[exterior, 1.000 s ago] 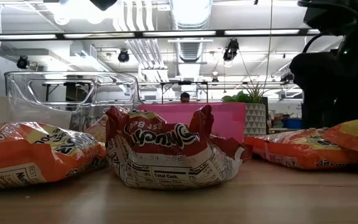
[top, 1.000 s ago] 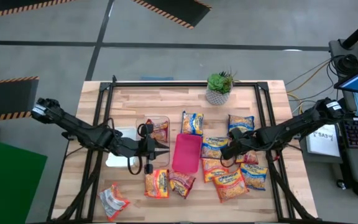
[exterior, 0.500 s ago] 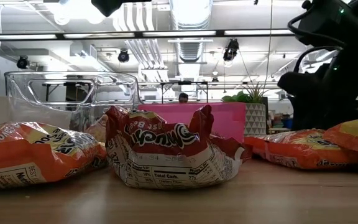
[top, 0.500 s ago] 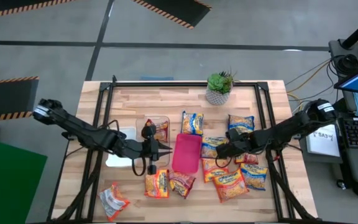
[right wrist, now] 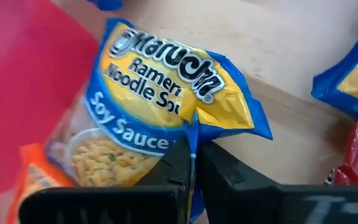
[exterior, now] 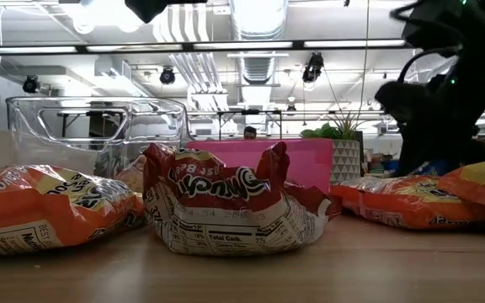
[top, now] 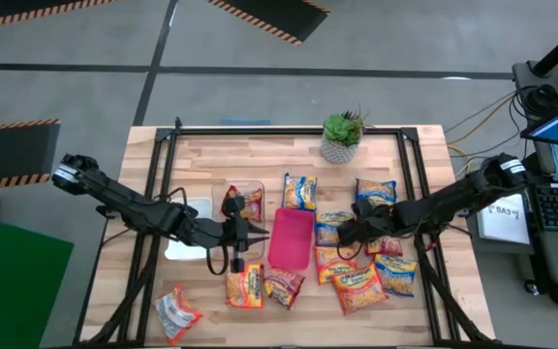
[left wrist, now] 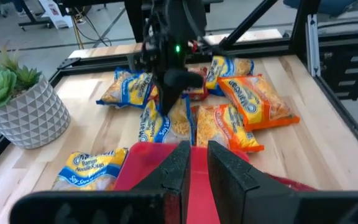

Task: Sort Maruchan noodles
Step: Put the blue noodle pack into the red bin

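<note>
Several Maruchan noodles packets lie on the wooden table, most of them right of the red tray (top: 291, 237). My right gripper (top: 343, 233) is shut on a blue-and-yellow soy sauce packet (top: 328, 228) that lies beside the tray's right edge. My left gripper (top: 252, 234) hovers between the clear tray (top: 232, 186) and the red tray, shut, with nothing between its fingers (left wrist: 180, 167). One packet (top: 248, 204) rests inside the clear tray. My right gripper pinches the soy sauce packet between its two fingers (right wrist: 180, 163) at its blue side edge (right wrist: 190, 138), where the wrapper is bunched up. The fingers slant down from the table's right side. The packet still lies on the table beside the red tray.
A potted plant (top: 341, 136) stands at the far edge and a white tray (top: 184, 242) lies under my left arm. Loose packets lie near the front edge (top: 245, 286), at the front left corner (top: 177, 312) and clustered at the right (top: 358, 288).
My right gripper has tipped further down onto the soy sauce packet and shut on its edge. The packet stays on the table.
</note>
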Action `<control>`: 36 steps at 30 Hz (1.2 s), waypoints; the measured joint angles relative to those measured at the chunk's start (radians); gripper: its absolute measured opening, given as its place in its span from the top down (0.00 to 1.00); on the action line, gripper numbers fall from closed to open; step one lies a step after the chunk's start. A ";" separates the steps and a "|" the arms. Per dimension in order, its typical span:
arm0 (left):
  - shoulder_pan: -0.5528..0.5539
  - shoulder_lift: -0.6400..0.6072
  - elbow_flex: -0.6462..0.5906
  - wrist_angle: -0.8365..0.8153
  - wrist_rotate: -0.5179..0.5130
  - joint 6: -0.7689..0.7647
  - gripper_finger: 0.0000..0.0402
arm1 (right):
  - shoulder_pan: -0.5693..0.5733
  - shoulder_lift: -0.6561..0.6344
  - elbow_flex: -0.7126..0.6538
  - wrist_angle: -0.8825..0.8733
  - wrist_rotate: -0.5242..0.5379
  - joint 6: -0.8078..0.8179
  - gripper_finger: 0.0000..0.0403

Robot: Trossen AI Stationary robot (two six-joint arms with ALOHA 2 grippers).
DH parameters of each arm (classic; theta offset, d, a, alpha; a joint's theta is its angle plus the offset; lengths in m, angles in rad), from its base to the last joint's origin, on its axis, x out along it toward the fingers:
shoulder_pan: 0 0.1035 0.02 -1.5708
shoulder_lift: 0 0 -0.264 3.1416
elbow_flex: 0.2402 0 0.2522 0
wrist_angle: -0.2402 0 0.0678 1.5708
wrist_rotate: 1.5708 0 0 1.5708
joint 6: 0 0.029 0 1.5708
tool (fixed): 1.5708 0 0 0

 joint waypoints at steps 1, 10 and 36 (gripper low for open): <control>-0.003 -0.001 -0.006 -0.003 0.000 0.000 0.91 | 0.000 -0.018 0.000 0.000 0.000 -0.012 0.97; -0.006 -0.006 -0.019 -0.005 0.002 0.006 0.91 | 0.001 -0.181 0.000 0.026 0.081 -0.218 0.98; -0.002 -0.031 -0.190 0.398 0.186 0.114 0.91 | -0.007 -0.217 0.167 0.259 0.130 -0.789 0.98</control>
